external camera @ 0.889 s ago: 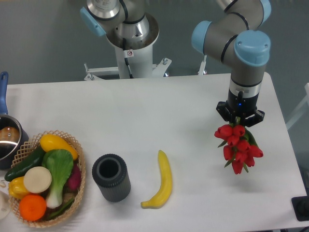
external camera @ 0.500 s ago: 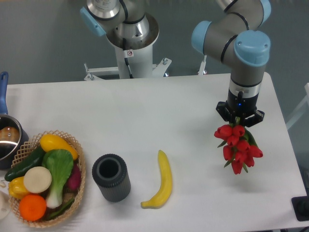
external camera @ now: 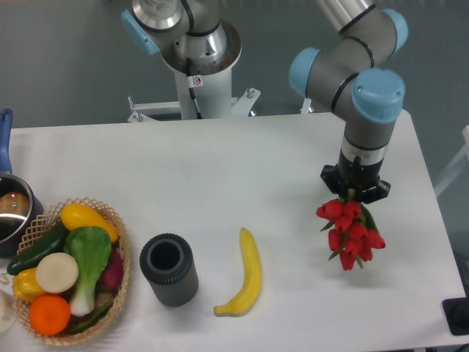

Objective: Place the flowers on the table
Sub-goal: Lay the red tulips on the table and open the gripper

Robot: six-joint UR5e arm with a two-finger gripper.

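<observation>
Broadly, the white table fills most of the frame from the middle down, with grey floor behind it at the top. Next in size is the arm, which enters from the top right and bends down over the right side of the table, its blue-capped wrist pointing straight down. A second robot base stands at the top centre, behind the table's far edge.

At the lower left sits a wicker basket heaped with produce: a yellow squash, a dark green cucumber, a leafy green, a white round piece, an orange, a yellow pepper and a purple-red vegetable at its right side. A pot with a blue handle shows at the left edge, just beside the basket. Right of the basket stands a dark grey cylinder, open at the top, and just beyond it lies a banana, curving toward the bottom.

The gripper, in the right middle of the frame, is closed around the stems of the flowers. Their red heads hang below it toward the lower right; whether they touch the table cannot be told.
</observation>
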